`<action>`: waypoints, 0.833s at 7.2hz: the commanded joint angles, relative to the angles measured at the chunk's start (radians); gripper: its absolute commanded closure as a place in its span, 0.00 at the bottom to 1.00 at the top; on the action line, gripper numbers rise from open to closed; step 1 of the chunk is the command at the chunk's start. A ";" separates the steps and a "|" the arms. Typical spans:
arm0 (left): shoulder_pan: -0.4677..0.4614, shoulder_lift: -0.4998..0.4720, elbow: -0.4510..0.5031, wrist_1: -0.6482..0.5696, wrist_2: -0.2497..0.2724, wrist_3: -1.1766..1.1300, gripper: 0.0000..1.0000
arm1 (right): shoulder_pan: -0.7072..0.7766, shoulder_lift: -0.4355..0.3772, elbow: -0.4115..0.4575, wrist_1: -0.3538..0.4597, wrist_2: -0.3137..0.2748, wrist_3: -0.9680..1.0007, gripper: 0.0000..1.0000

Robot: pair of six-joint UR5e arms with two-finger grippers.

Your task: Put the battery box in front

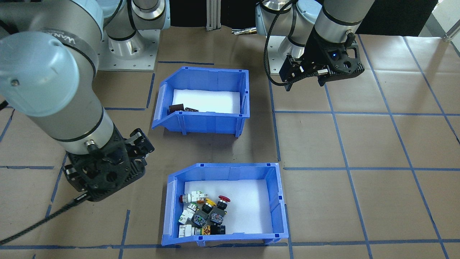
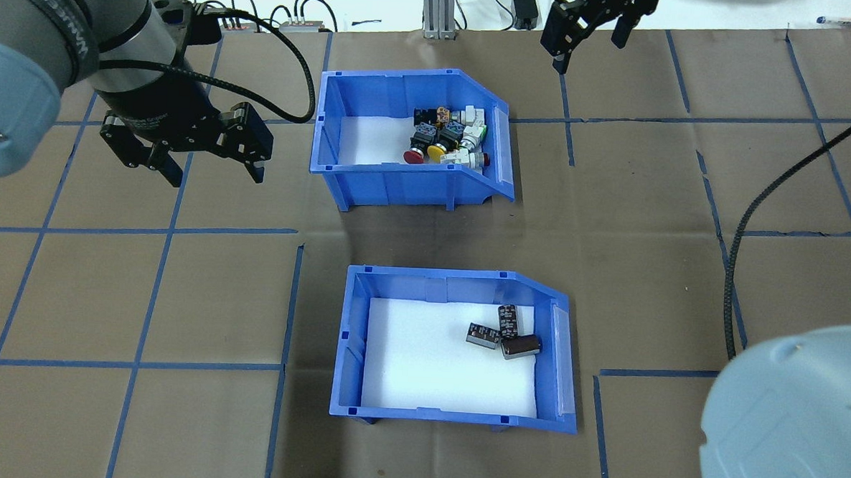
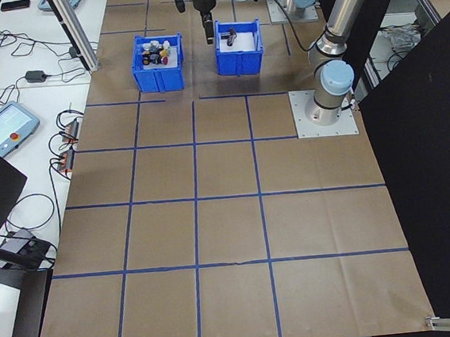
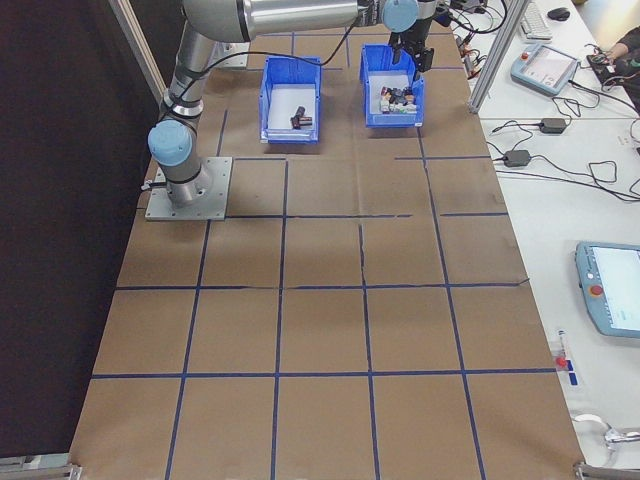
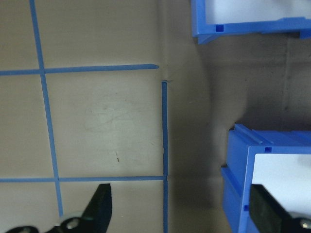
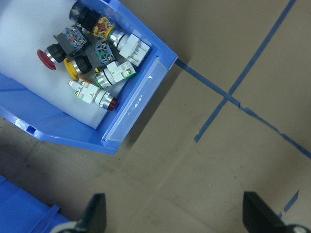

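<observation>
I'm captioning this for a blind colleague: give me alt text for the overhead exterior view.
Two blue bins sit on a taped brown table: the battery box nearer the robot, the switch bin farther. The open left gripper and right gripper hover, holding nothing.

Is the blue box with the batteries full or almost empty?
Almost empty. The battery box holds only three dark batteries, lying near its cut-away end, and most of its white foam floor is bare.

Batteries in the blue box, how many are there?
3, all on the white foam at the sloped end of the battery box: one, one and one, bunched together. None seems hidden.
</observation>
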 commanded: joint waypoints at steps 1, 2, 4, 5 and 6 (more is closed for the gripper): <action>-0.004 0.063 -0.080 0.002 -0.017 -0.318 0.01 | 0.059 0.046 -0.040 0.000 -0.003 -0.234 0.00; -0.010 0.112 -0.145 0.001 -0.126 -0.433 0.01 | 0.077 0.051 -0.040 -0.002 0.000 -0.306 0.00; -0.058 0.218 -0.291 0.008 -0.204 -0.791 0.01 | 0.140 0.075 -0.039 -0.008 -0.004 -0.399 0.00; -0.091 0.261 -0.340 0.016 -0.204 -0.936 0.01 | 0.186 0.107 -0.039 -0.017 -0.013 -0.442 0.00; -0.142 0.289 -0.377 0.030 -0.203 -1.090 0.03 | 0.246 0.130 -0.037 -0.020 -0.018 -0.506 0.00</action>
